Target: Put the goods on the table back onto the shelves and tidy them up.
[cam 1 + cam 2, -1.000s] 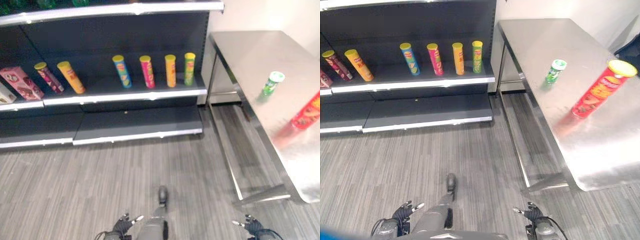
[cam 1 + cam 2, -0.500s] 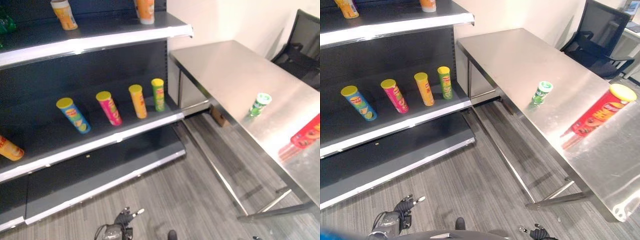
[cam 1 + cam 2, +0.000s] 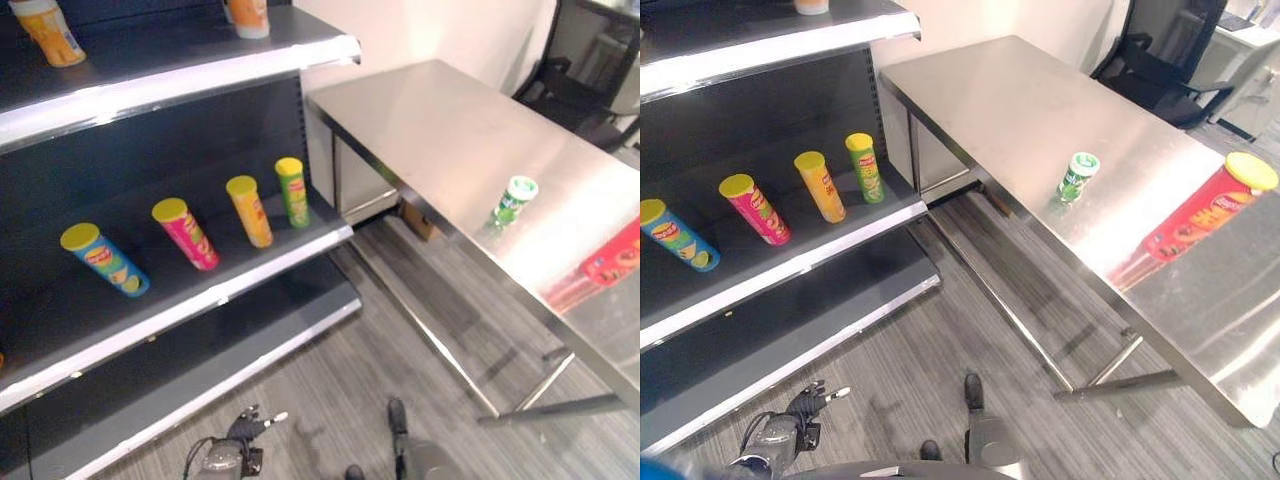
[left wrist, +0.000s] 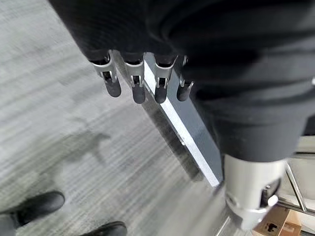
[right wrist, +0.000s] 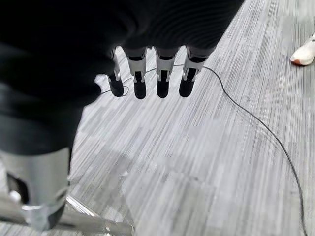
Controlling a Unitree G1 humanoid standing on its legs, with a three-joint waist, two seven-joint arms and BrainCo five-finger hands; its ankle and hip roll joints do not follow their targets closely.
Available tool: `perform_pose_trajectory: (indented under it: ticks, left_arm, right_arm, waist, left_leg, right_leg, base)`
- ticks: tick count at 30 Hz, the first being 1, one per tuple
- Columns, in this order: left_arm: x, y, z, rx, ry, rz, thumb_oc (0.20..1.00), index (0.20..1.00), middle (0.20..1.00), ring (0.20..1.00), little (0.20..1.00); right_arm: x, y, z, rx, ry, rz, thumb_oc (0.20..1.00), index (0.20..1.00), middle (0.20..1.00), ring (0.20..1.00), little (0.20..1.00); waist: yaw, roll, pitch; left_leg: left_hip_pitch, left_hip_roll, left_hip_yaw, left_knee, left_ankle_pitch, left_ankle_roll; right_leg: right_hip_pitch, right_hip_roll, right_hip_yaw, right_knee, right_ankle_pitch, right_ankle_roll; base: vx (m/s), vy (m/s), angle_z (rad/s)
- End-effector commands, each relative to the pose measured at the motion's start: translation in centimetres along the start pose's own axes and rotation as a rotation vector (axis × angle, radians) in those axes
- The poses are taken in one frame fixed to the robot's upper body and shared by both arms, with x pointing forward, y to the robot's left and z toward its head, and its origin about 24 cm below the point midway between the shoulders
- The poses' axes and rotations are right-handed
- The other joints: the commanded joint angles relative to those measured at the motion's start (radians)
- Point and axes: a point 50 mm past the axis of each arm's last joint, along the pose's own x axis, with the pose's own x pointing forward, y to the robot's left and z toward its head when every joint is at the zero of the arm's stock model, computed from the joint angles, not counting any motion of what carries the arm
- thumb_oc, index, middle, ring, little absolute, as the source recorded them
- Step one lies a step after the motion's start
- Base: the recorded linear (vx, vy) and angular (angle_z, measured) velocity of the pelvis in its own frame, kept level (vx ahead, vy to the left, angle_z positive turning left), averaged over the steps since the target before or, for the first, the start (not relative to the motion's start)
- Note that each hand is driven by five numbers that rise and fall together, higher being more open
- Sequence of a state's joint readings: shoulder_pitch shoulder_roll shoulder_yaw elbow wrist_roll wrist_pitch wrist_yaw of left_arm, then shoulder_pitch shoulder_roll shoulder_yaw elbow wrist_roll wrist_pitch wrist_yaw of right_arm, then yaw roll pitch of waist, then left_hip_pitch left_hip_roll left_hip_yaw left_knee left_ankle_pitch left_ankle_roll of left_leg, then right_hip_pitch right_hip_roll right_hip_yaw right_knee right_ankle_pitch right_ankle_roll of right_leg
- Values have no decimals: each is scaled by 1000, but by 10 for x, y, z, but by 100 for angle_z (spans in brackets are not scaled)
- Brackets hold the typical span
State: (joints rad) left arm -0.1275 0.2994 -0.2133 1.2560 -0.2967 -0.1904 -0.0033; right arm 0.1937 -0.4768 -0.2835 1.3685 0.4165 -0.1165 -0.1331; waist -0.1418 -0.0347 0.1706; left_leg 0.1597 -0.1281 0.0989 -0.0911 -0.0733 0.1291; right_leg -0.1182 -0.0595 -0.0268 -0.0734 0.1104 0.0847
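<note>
A short green can [image 3: 1077, 176] stands upright near the middle of the steel table [image 3: 1020, 100]. A tall red can [image 3: 1206, 209] stands further along it, towards the near end. The middle dark shelf [image 3: 190, 300] carries a row of tall cans: blue [image 3: 103, 258], pink [image 3: 185, 232], orange [image 3: 249, 210] and green [image 3: 292, 191]. My left hand [image 3: 243, 428] hangs low over the floor in front of the shelf, fingers [image 4: 138, 83] straight and holding nothing. My right hand [image 5: 162, 73] hangs over the grey floor, open and empty.
Orange cups [image 3: 45, 30] stand on the upper shelf. The bottom shelf [image 3: 200, 370] is bare. A black office chair [image 3: 1150, 70] is behind the table, a cardboard box [image 3: 420, 218] beneath it. A person's white shoe [image 5: 303, 54] is on the floor.
The whole picture has shifted: the camera turned from the shelf front towards the table. The cans on table and shelf stand as before. Both hands stay low and empty.
</note>
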Motion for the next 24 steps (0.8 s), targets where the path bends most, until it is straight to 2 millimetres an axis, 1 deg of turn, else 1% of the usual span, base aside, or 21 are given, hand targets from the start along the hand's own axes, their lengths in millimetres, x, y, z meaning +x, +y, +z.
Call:
perform_pose_trajectory:
  ticks: [1,2,3,4,5,6,7,9,10,11,12,13,15,16,17,18,19,21,22,24]
  left_arm:
    - [1,2,3,56,-13,6,1000,1000,1000,1000,1000]
    - [0,2,1,59,-9,6,1000,1000,1000,1000,1000]
    - [0,0,-2,60,4,4,1000,1000,1000,1000,1000]
    - [-1,-1,-4,57,6,6,1000,1000,1000,1000,1000]
    - [-1,-2,-4,58,6,4,1000,1000,1000,1000,1000]
    - [-2,-1,-9,73,19,6,1000,1000,1000,1000,1000]
    - [-3,-4,-10,73,23,-4,1000,1000,1000,1000,1000]
    - [-4,-2,-15,77,40,-1,1000,1000,1000,1000,1000]
    - [-4,-3,-17,75,43,-5,1000,1000,1000,1000,1000]
    - [-5,-2,-18,78,44,-7,1000,1000,1000,1000,1000]
    - [-6,-3,-20,80,49,-12,1000,1000,1000,1000,1000]
    - [-7,-3,-22,77,53,-12,1000,1000,1000,1000,1000]
    - [-8,0,-26,72,64,-10,1000,1000,1000,1000,1000]
    - [-8,-1,-27,64,66,-13,1000,1000,1000,1000,1000]
    - [-9,-1,-28,59,64,-16,1000,1000,1000,1000,1000]
    - [-10,-1,-29,36,56,-21,1000,1000,1000,1000,1000]
    - [-11,0,-30,28,51,-28,1000,1000,1000,1000,1000]
    - [-13,1,-33,22,55,-32,1000,1000,1000,1000,1000]
    - [-13,2,-34,16,56,-28,1000,1000,1000,1000,1000]
    - [-15,2,-36,-13,54,-27,1000,1000,1000,1000,1000]
  right_arm:
    - [-1,-89,19,212,-29,-293,1000,1000,1000,1000,1000]
    - [-3,-103,26,260,-62,-332,1000,1000,1000,1000,1000]
    - [-8,-130,52,345,-170,-412,1000,1000,1000,1000,1000]
    - [-11,-141,63,384,-221,-445,1000,1000,1000,1000,1000]
    - [-11,-142,62,385,-221,-448,1000,1000,1000,1000,1000]
    - [-22,-170,90,495,-335,-520,1000,1000,1000,1000,1000]
    - [-26,-178,97,517,-368,-539,1000,1000,1000,1000,1000]
    - [-40,-197,130,580,-501,-574,1000,1000,1000,1000,1000]
    - [-46,-204,138,590,-540,-589,1000,1000,1000,1000,1000]
    - [-53,-210,151,595,-604,-600,1000,1000,1000,1000,1000]
    - [-66,-213,179,555,-724,-587,1000,1000,1000,1000,1000]
    - [-74,-210,195,508,-793,-581,1000,1000,1000,1000,1000]
    - [-98,-194,242,390,-984,-523,1000,1000,1000,1000,1000]
    - [-115,-175,268,337,-1123,-441,1000,1000,1000,1000,1000]
    - [-122,-163,278,299,-1176,-396,1000,1000,1000,1000,1000]
    - [-136,-141,296,242,-1279,-294,1000,1000,1000,1000,1000]
    - [-150,-120,309,155,-1362,-213,1000,1000,1000,1000,1000]
    - [-163,-99,318,43,-1431,-136,1000,1000,1000,1000,1000]
    - [-172,-91,322,11,-1482,-108,1000,1000,1000,1000,1000]
    - [-182,-77,322,-58,-1535,-54,1000,1000,1000,1000,1000]
  waist:
    - [-28,-3,-39]
    - [-34,-2,-42]
    - [-44,1,-47]
    - [-49,0,-49]
    - [-47,2,-49]
    - [-56,0,-58]
    - [-54,4,-60]
    - [-55,1,-65]
    - [-54,2,-67]
    - [-52,1,-70]
    - [-49,-1,-73]
    - [-48,-1,-75]
    - [-41,-4,-76]
    - [-32,-6,-75]
    - [-28,-7,-74]
    - [-19,-9,-74]
    - [-10,-10,-72]
    - [-1,-11,-72]
    - [2,-12,-72]
    - [8,-14,-70]
  left_leg:
    - [-45,105,40,4,-38,-113]
    - [-41,108,40,4,-40,-115]
    - [-35,112,42,4,-45,-120]
    - [-33,114,43,4,-46,-123]
    - [-33,115,43,4,-46,-123]
    - [-28,120,47,4,-52,-128]
    - [-23,122,47,4,-54,-130]
    - [-17,127,50,4,-56,-138]
    - [-14,130,51,4,-57,-140]
    - [-12,132,52,4,-58,-143]
    - [-8,134,54,4,-57,-146]
    - [-5,136,55,4,-59,-148]
    - [0,141,59,4,-57,-152]
    - [2,144,60,4,-55,-156]
    - [3,146,60,4,-53,-157]
    - [8,149,57,4,-52,-162]
    - [9,154,57,4,-48,-168]
    - [13,159,56,4,-45,-174]
    - [15,162,55,4,-43,-178]
    - [17,171,50,4,-36,-187]
  right_leg:
    - [116,-13,-17,-14,-67,59]
    - [122,-12,-19,-14,-70,58]
    - [131,-8,-17,-14,-75,58]
    - [132,-6,-18,-14,-78,58]
    - [132,-6,-18,-14,-78,58]
    - [141,-4,-21,-14,-88,57]
    - [146,-2,-24,-14,-91,57]
    - [154,1,-27,-14,-100,55]
    - [159,2,-29,-14,-102,54]
    - [163,3,-31,-14,-105,53]
    - [168,3,-34,-14,-108,51]
    - [172,5,-35,-14,-111,50]
    - [178,8,-36,-14,-116,45]
    - [182,11,-38,-14,-120,40]
    - [186,12,-40,-14,-123,37]
    - [194,14,-48,-14,-131,31]
    - [201,17,-58,-14,-138,26]
    - [208,20,-67,-14,-145,22]
    - [211,22,-70,-14,-148,19]
    - [220,29,-82,-14,-160,10]
  base:
    - [208,-142,39]
    - [234,-148,32]
    - [128,-78,6]
    - [90,-58,0]
    - [82,-55,-2]
    - [86,-54,0]
    - [108,-74,-5]
    - [64,-63,1]
    - [52,-66,1]
    - [48,-64,3]
    - [44,-66,5]
    - [37,-72,5]
    - [20,-84,-2]
    - [7,-99,3]
    - [13,-132,11]
    - [12,-138,16]
    - [16,-140,20]
    - [10,-106,17]
    - [13,-101,30]
    - [30,-156,28]
